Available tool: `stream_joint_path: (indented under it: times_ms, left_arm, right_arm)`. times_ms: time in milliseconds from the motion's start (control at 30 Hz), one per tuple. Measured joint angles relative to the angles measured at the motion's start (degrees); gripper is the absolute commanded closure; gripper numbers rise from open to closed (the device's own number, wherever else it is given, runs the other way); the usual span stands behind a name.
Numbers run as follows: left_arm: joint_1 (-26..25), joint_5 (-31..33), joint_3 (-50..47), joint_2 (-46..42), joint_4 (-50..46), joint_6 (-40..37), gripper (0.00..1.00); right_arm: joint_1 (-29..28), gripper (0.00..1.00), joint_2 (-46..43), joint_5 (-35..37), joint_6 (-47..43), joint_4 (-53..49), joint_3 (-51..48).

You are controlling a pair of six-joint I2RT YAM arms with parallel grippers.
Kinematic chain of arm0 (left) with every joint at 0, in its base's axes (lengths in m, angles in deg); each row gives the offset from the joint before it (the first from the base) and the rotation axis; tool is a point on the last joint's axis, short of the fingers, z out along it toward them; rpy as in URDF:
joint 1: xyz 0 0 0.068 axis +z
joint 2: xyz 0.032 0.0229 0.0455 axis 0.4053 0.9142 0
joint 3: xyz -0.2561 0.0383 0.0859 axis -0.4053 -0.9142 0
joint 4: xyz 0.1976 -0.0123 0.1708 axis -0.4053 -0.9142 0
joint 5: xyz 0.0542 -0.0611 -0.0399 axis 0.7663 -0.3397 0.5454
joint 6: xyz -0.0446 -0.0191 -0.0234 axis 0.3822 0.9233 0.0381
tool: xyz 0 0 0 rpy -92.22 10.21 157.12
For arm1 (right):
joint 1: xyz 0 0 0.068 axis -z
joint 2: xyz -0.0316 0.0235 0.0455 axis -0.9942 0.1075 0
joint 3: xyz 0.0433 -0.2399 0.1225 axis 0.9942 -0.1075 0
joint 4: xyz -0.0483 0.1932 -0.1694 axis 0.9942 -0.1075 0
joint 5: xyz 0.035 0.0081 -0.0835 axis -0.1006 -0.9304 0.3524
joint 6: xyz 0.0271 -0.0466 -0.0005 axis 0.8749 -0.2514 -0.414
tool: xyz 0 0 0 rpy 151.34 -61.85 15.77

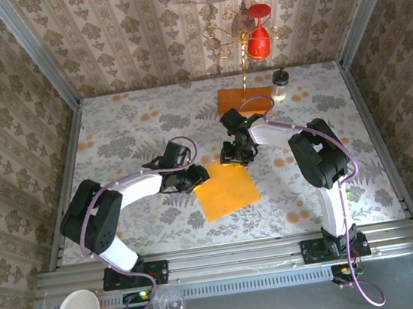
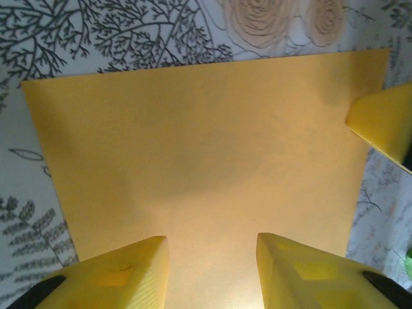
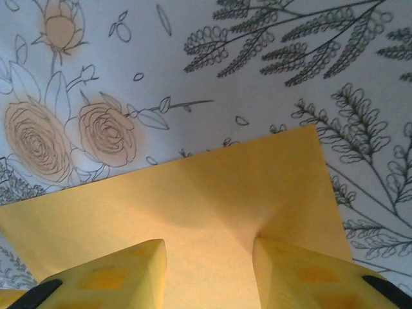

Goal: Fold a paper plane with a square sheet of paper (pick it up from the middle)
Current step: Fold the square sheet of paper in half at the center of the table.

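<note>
Left wrist view: square sheet of paper underneath.
Left gripper parted, the sheet below and ahead; right gripper parted too (nothing pinched), sheet corner just ahead.

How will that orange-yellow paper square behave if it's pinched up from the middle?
The square sheet of paper looks thin and lies flat, so it would probably droop either side of a pinch. It looks very light, so a push may slide it over the smooth table.
</note>
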Motion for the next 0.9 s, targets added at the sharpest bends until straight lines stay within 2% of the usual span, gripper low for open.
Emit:
stream_joint_path:
  times_ms: [200,400,633,767,900]
  left_arm:
    - [2.3,-0.3,1.0,2.2,-0.1,-2.0,0.58]
    - [5.0,-2.5,3.7,4.7,-1.0,-5.2,0.56]
    - [6.3,-3.9,6.6,5.6,-4.3,-8.7,0.44]
    - [6.3,-4.0,6.5,3.6,-6.0,-8.9,0.42]
    - [4.8,-4.3,2.9,-1.0,-4.5,-6.6,0.49]
  right_arm:
    - [0.1,0.55,-0.8,0.0,1.1,1.9,-1.8]
    - [0.2,0.5,-5.3,-1.9,5.1,8.7,-9.4]
    - [1.6,0.47,-10.9,-3.4,6.9,11.0,-15.2]
    - [2.1,0.52,-15.4,-3.6,6.9,11.5,-17.3]
    - [1.2,0.59,-16.7,-5.6,7.0,12.6,-20.9]
